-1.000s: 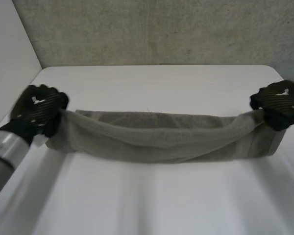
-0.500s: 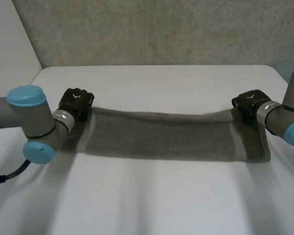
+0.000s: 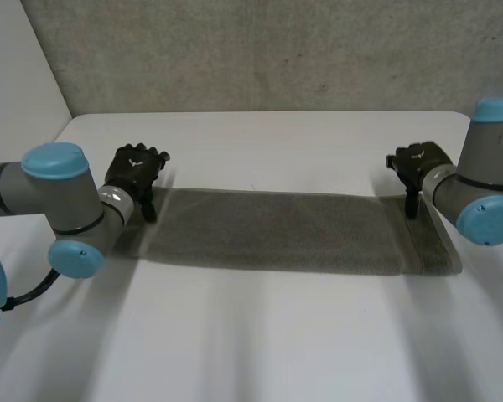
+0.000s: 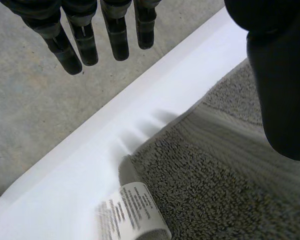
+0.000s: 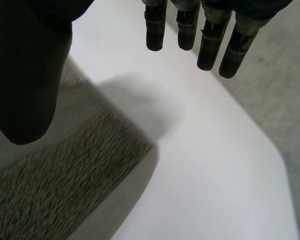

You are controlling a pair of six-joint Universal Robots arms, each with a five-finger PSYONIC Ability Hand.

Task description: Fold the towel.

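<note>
White table (image 3: 268,335), grey concrete wall (image 3: 260,50) behind. Grey towel (image 3: 277,230) lies flat at frame centre, a long folded band running left to right. At its upper left corner, middle-left of frame, sits the left hand (image 3: 134,172); at its upper right corner, middle-right of frame, the right hand (image 3: 419,161). Cannot tell if either touches the cloth.

Left wrist view: fingers (image 4: 117,35) straight, spread wide from thumb (image 4: 280,85), nothing held. Towel corner lies under the hand, and a white care label (image 4: 132,212) sticks out onto the table.

Right wrist view: fingers (image 5: 210,42) straight, thumb (image 5: 25,75) well apart, nothing between them. Towel corner lies flat below the thumb.
</note>
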